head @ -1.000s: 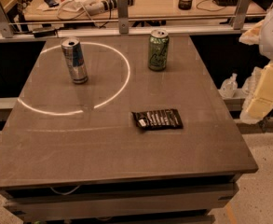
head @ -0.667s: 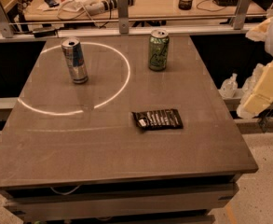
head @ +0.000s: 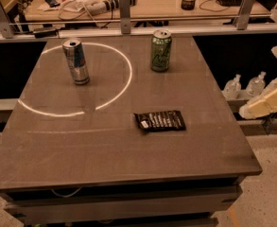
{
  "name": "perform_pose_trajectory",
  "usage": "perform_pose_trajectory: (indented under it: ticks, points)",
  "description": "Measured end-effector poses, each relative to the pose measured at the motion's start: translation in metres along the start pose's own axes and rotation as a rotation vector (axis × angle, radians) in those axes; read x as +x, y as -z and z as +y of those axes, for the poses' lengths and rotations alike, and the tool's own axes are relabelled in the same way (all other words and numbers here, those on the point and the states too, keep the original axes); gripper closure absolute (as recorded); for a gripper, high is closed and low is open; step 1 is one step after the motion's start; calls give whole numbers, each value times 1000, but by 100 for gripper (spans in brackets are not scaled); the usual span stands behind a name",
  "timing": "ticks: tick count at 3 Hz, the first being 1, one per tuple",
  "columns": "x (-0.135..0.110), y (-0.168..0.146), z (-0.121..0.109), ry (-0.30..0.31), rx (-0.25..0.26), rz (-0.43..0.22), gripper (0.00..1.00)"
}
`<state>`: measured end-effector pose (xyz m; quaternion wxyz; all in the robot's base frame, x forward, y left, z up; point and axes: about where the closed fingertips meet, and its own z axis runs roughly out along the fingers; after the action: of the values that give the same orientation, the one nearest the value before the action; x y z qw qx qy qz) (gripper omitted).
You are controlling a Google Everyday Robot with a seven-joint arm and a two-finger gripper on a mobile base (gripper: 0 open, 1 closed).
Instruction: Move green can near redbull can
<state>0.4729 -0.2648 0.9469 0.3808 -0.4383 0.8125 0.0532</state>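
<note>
On the table (head: 128, 160) we see the green can (head: 160, 51) well apart from the redbull can (head: 76, 61); the gripper (head: 266, 105) hangs off its right edge, and it is open.

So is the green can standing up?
Upright: the green can has its silver top up. The gripper is off the table, at right.

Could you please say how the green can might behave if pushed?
The green can stands upright and tall, so a high push may tip it. Round-sided, it would probably then roll. The end effector sits right of the table.
</note>
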Motion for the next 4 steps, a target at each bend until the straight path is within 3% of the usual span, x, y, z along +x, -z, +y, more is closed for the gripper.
perform_pose_trajectory:
  ticks: [1, 2, 3, 4]
  points:
    - [-5, -14, -26, -33, 71, -217, 0]
    - [-22, -26, -42, -75, 100, -407, 0]
    - [-29, -36, -52, -129, 91, -546, 0]
    - [-33, -46, -56, -178, 62, -619, 0]
